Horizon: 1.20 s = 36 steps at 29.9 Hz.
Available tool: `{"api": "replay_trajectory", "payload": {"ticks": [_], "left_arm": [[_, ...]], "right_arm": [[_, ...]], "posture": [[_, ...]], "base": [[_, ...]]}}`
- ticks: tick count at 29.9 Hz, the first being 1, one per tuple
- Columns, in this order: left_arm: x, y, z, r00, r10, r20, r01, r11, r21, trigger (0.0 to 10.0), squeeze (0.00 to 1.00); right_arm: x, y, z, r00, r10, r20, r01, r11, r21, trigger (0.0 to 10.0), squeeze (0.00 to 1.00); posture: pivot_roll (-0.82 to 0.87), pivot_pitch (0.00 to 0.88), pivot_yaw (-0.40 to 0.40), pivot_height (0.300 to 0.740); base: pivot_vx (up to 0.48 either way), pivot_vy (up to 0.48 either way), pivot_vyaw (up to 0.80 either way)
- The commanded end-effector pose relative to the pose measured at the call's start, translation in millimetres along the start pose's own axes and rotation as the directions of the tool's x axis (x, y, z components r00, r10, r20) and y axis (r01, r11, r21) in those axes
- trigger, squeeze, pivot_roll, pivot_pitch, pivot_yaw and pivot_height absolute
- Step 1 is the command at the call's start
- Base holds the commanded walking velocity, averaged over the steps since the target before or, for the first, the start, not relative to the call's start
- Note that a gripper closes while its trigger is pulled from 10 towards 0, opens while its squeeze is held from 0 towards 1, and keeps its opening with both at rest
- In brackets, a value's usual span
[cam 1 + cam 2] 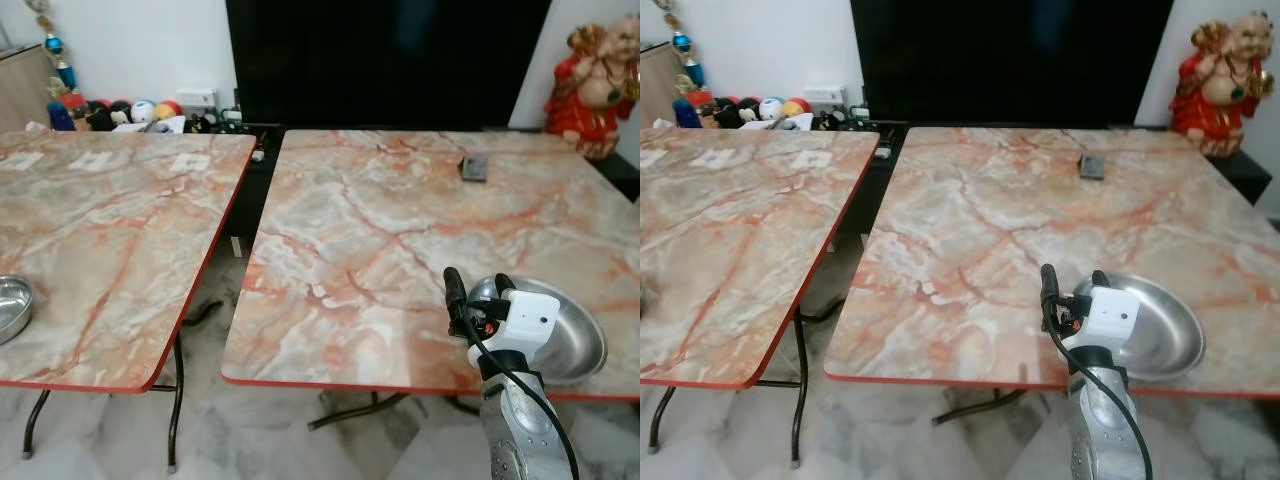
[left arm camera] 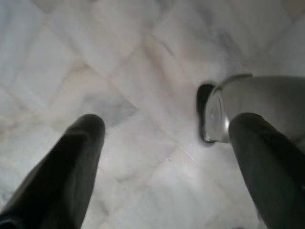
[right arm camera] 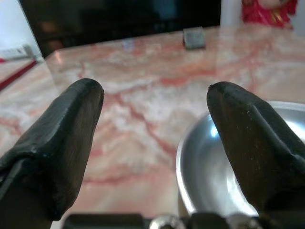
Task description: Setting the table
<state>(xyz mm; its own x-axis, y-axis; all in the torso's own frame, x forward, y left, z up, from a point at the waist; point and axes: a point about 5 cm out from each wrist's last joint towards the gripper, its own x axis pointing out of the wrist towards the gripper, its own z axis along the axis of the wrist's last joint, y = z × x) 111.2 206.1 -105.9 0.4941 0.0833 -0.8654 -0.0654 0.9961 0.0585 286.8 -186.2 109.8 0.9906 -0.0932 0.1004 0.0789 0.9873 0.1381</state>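
A steel bowl (image 1: 565, 335) sits near the front right edge of the right marble table (image 1: 400, 240). My right gripper (image 1: 478, 287) stands open above the table at the bowl's left rim, one finger (image 3: 257, 138) over the bowl (image 3: 214, 167) and the other finger (image 3: 62, 138) over bare marble, nothing between them. A second steel bowl (image 1: 12, 305) rests toward the front of the left table (image 1: 110, 230). My left gripper (image 2: 167, 157) hangs open over the pale floor.
A small dark flat object (image 1: 473, 168) lies at the far side of the right table. A red figurine (image 1: 595, 80) stands at the back right, and toys (image 1: 130, 112) lie by the wall. A gap (image 1: 245, 215) separates the tables. Paper slips (image 1: 190, 161) lie on the left table.
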Motion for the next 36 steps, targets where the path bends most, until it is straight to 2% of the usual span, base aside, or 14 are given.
{"api": "replay_trajectory", "payload": {"ticks": [1,7,14,36], "left_arm": [[-1.3,5.9,-3.9,1.0,0.011,-0.018,-0.011,1.0,0.017,10.0,0.0],[-1.2,4.5,-4.0,1.0,0.008,-0.018,-0.008,1.0,0.012,10.0,0.0],[-1.1,3.4,-4.0,1.0,0.01,-0.017,-0.009,1.0,0.009,10.0,0.0],[-1.4,3.4,-5.5,1.0,0.008,-0.024,-0.007,1.0,0.025,10.0,0.0]], "right_arm": [[2.5,12.2,2.1,0.999,0.037,0.014,-0.037,0.999,0.002,10.0,0.0],[2.8,23.1,-0.8,0.998,0.068,0.009,-0.068,0.998,-0.006,10.0,0.0],[5.2,28.4,-0.9,0.995,0.101,0.008,-0.101,0.995,-0.026,10.0,0.0],[6.4,41.3,-5.8,0.989,0.146,-0.004,-0.146,0.989,-0.014,10.0,0.0]], "posture": [[-0.01,0.0,0.012,0.74],[-0.01,0.0,0.005,0.74],[0.0,0.0,-0.003,0.74],[0.01,0.0,-0.003,0.74]], "base": [[0.0,0.442,0.0],[0.0,0.441,0.0],[0.0,0.425,0.0],[0.0,0.388,0.0]]}}
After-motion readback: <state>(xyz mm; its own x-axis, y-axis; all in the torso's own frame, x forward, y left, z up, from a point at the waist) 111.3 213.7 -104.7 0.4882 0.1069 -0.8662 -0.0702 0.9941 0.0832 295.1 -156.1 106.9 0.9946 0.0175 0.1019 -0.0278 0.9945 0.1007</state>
